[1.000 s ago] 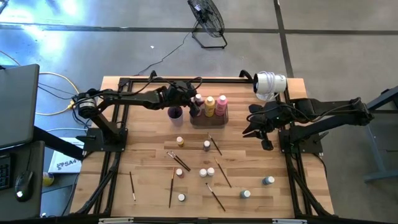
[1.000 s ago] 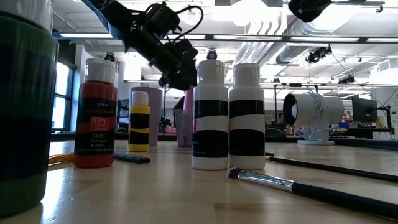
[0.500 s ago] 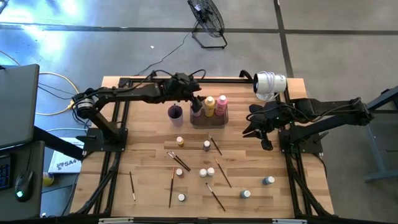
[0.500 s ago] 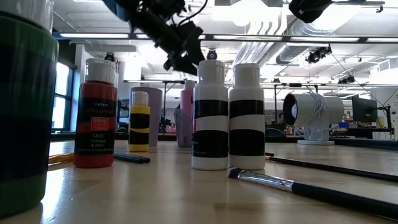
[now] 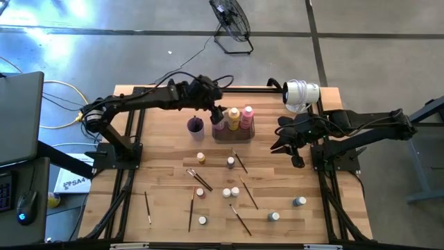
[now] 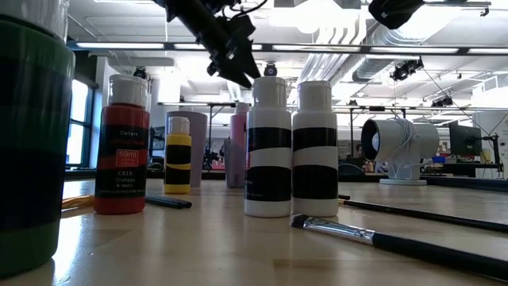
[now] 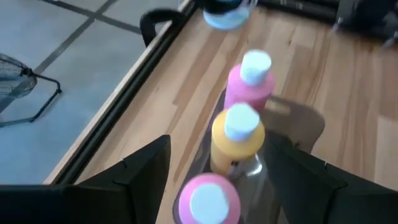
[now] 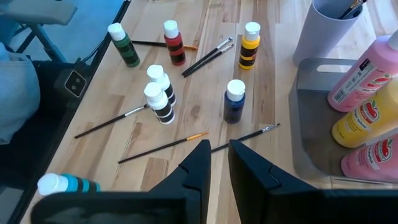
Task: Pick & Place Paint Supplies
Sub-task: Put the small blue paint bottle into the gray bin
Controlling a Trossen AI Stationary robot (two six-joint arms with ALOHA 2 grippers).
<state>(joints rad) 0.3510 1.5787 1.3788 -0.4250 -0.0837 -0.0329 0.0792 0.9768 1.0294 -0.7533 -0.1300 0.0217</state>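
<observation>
Table (image 5: 159, 180): your wooden work surface, both arms over its far half.
Left gripper (image 5: 216, 113): fingers spread, holding nothing, raised above the tray's left end.
Right gripper (image 5: 277, 146): waits right of the tray, fingers almost together, nothing between them.
Tray (image 5: 233, 134): dark grey; carries two pink bottles (image 7: 249, 84) with a yellow bottle (image 7: 237, 138) between.
Cup (image 5: 195, 126): purple, just left of the tray.
Small bottles (image 5: 226, 192) and brushes (image 5: 191, 210): you will find them scattered on the near half.
</observation>
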